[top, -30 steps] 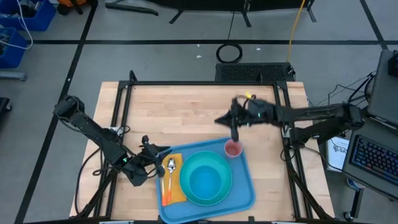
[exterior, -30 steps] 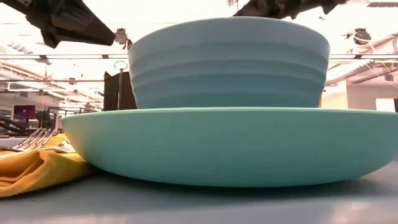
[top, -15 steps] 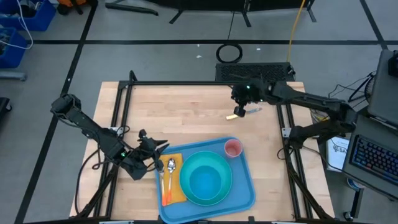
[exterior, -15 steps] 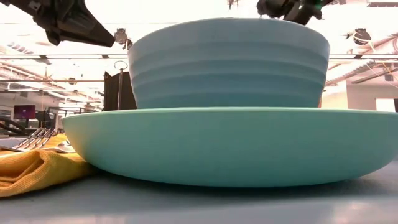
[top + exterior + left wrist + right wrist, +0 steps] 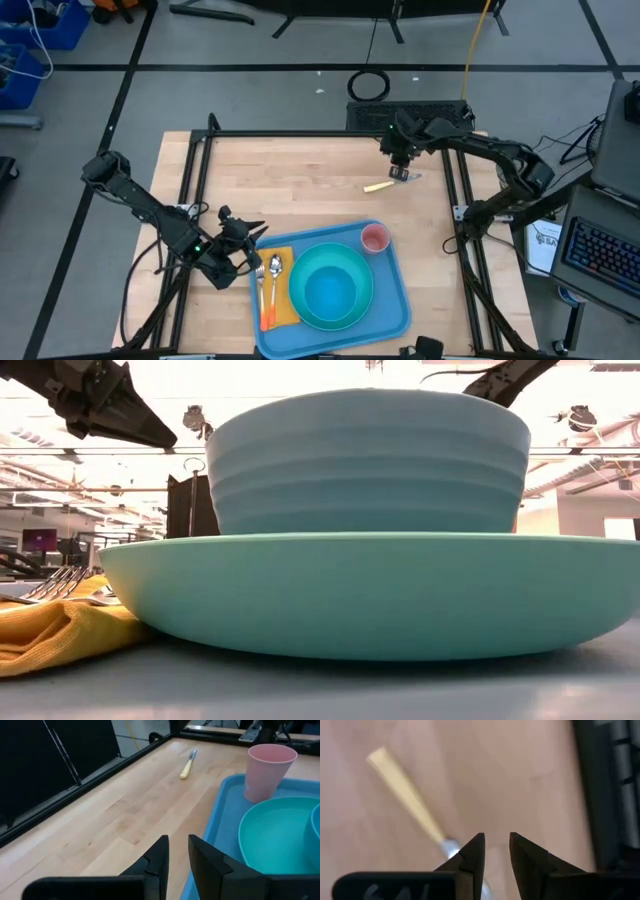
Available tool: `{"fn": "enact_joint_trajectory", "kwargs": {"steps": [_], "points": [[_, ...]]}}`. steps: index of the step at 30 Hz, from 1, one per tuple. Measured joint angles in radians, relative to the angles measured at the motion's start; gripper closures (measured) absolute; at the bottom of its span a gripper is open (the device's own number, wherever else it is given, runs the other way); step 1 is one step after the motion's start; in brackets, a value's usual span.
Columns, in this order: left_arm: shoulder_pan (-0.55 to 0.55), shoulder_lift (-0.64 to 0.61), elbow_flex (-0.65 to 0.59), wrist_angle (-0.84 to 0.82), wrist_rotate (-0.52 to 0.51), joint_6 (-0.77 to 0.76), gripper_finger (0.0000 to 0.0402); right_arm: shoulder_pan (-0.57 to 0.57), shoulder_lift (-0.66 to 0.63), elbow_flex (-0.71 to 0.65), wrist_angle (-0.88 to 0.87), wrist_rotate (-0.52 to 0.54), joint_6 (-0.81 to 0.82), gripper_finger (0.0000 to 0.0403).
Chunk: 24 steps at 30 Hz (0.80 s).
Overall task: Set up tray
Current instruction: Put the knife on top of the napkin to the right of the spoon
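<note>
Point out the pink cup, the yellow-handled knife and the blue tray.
pink cup (image 5: 375,239), high view, its open mouth.
yellow-handled knife (image 5: 379,185), high view, on the handle.
blue tray (image 5: 398,312), high view, bare floor near a corner.

The blue tray (image 5: 392,300) lies flat, slightly askew, at the table's near edge, loaded.

The wooden table (image 5: 300,190) stands on a grey floor (image 5: 250,90) marked with dark lines. A blue bin (image 5: 25,65) is at one side, a keyboard (image 5: 605,255) at the other. Beyond, ceiling lights (image 5: 300,380) shine bright over the room.
</note>
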Motion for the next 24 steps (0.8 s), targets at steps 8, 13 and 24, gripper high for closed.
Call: {"fn": "enact_joint_trajectory", "kwargs": {"steps": [8, 13, 24], "points": [[0.0, 0.0, 0.0, -0.001, 0.0, 0.001, 0.0325, 0.006, 0.021, 0.0, -0.052, 0.001, -0.015, 0.0325], [0.0, 0.0, 0.0, -0.001, 0.0, -0.001, 0.0325, 0.014, 0.021, 0.0, -0.051, -0.128, -0.006, 0.0325], [0.0, 0.001, 0.0, 0.001, 0.001, -0.009, 0.0325, 0.053, 0.022, -0.066, -0.036, -0.174, -0.042, 0.0323]]}}
